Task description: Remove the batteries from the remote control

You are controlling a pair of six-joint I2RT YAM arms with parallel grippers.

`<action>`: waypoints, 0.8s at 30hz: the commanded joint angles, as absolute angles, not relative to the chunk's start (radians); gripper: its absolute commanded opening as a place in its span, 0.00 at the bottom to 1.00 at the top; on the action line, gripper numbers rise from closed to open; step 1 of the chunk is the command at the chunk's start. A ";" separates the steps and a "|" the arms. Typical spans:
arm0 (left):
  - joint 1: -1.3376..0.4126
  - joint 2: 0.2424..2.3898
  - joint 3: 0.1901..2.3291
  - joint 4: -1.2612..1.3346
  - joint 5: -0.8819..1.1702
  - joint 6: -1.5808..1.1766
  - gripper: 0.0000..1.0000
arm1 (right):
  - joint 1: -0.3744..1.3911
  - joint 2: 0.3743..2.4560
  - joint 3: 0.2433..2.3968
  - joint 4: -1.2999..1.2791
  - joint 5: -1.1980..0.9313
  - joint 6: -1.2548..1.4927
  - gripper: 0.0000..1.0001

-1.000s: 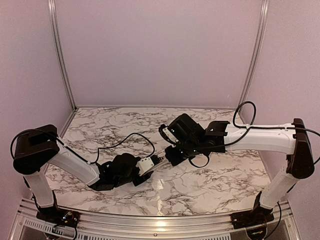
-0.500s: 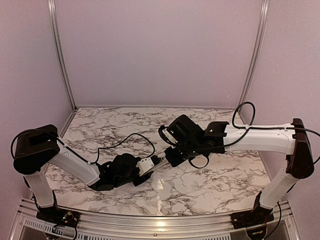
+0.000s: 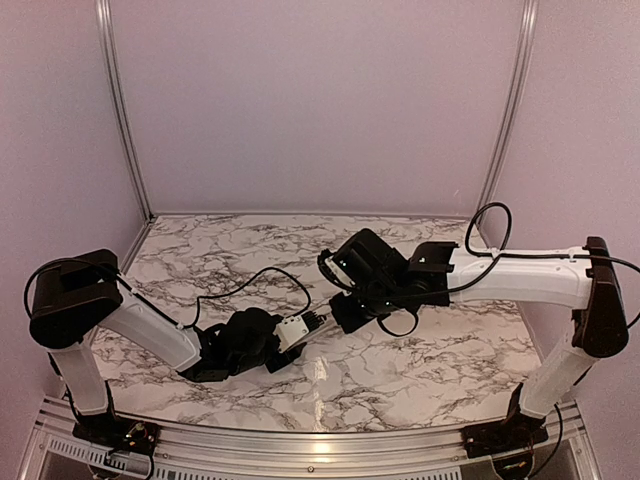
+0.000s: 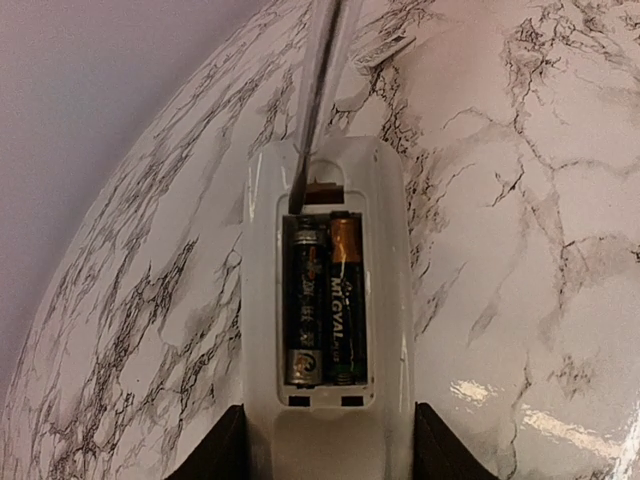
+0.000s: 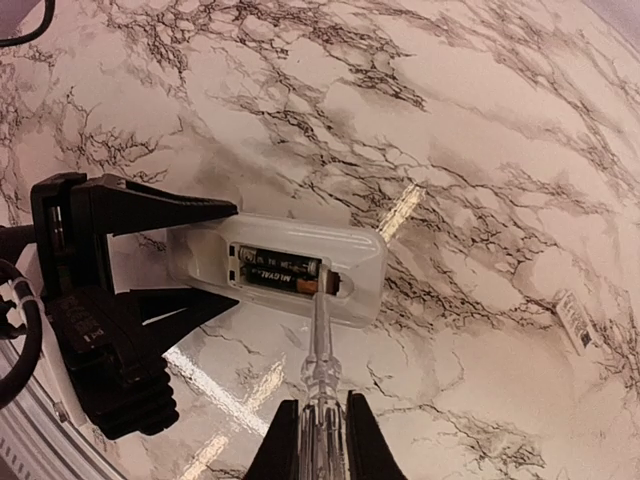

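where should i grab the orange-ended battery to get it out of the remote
The orange-ended battery lies recessed, its twin tight on one side and the remote control wall on the other, so no side pinch likely fits. Lever the orange end up, near the tool tip, then pinch that raised end from above.

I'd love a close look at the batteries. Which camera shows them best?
The left wrist view: both batteries fill the middle, side by side in the open remote, lettering visible. The right wrist view shows them small and dark. From the top camera they cannot be made out, only the white remote.
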State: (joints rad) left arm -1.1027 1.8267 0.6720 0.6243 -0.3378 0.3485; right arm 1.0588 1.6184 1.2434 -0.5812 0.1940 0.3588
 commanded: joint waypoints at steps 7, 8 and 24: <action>-1.110 1.839 0.691 0.638 -0.357 0.355 0.00 | 1.072 1.640 1.284 -0.593 0.204 0.378 0.00; -1.111 1.840 0.692 0.638 -0.359 0.355 0.00 | 1.072 1.643 1.284 -0.591 0.204 0.378 0.00; -1.118 1.844 0.692 0.643 -0.368 0.361 0.00 | 1.072 1.682 1.290 -0.585 0.216 0.371 0.00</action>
